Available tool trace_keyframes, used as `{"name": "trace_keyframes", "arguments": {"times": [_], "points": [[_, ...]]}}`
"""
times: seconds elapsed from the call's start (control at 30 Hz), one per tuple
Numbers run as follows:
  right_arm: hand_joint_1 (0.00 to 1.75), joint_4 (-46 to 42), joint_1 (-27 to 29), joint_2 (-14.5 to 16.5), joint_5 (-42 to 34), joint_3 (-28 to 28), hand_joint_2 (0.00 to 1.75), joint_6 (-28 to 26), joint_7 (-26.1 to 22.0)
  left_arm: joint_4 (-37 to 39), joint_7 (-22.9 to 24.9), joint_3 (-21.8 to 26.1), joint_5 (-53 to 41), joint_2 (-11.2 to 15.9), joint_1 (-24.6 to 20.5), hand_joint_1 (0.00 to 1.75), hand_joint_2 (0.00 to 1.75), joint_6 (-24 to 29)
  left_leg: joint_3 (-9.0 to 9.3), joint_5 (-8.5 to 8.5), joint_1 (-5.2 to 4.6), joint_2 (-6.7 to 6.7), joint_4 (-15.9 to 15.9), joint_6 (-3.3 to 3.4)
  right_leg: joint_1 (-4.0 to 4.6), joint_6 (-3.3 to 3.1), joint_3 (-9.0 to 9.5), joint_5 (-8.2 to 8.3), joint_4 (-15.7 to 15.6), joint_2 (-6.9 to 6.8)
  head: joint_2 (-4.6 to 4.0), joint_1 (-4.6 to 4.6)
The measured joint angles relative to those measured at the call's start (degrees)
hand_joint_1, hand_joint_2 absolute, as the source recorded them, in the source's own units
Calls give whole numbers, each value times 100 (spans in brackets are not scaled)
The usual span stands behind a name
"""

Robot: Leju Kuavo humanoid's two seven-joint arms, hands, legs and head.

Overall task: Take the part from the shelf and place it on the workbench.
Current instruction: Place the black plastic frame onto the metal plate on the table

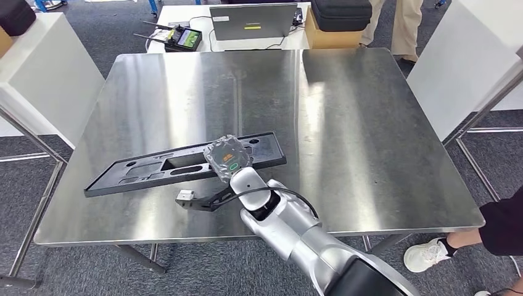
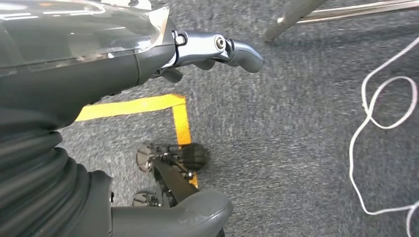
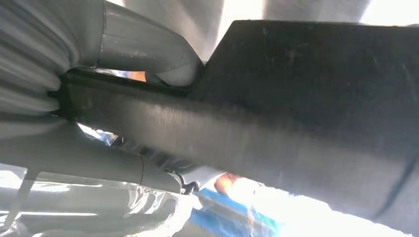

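Now the right hand grips the long flat black plastic part, which is held above the shiny steel workbench; the left hand hangs empty, fingers apart.

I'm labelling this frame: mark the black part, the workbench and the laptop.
black part (image 1: 154, 169), head view, its long flat middle.
workbench (image 1: 345, 123), head view, bare steel top.
laptop (image 1: 253, 21), head view, back of its lid.

My silver right arm reaches forward and to the left from below, and my right hand grips the long flat black plastic part near its middle. My left hand hangs at my side, its fingers apart, holding nothing.
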Motion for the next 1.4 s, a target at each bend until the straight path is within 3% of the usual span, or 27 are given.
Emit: {"name": "trace_keyframes", "arguments": {"times": [0.1,0.3,0.43,0.67,0.8,1.1,1.27,1.4], "points": [[175,546,-233,-47,-90,-197,175,206,373,26,28,45,-7,18,4,0,175,-101,14,-1,18,3,-4,38,1,-5,19,5,-5,7,0,-2],[175,1220,-515,-326,-88,-630,175,419,773,56,35,161,-31,42,5,0,175,-210,45,-7,20,32,-31,-5,11,-11,24,2,-3,46,0,-2],[0,1416,-567,-435,-37,-817,0,526,890,57,35,185,-87,45,1,0,175,-236,51,-16,19,39,-32,-28,12,-15,27,-3,-1,54,0,-1],[0,1569,-575,-572,35,-1041,0,560,1001,57,80,190,-168,62,-49,0,175,-163,52,-20,-7,46,-31,-36,6,-17,25,-4,-2,54,0,1],[0,1583,-564,-596,76,-1120,0,557,1006,57,103,204,-178,71,-67,0,0,-208,52,-20,-19,47,-30,-35,-6,-16,25,-4,-2,54,0,0],[0,1481,-444,-615,179,-1557,0,123,824,57,187,358,-259,71,-94,0,0,-237,52,-20,-24,47,-30,-34,-9,-15,26,-3,-3,54,0,0],[0,932,-239,-453,-26,-2035,0,-554,150,55,156,478,-337,71,-92,0,0,-181,52,-20,-20,49,-30,-34,-9,-15,27,-3,-2,56,0,-1],[0,17,105,-234,-237,-2280,0,-791,-429,55,110,599,-348,64,-84,0,0,-136,52,-21,-11,50,-31,-35,-7,-16,27,-4,-2,55,0,0]]}}
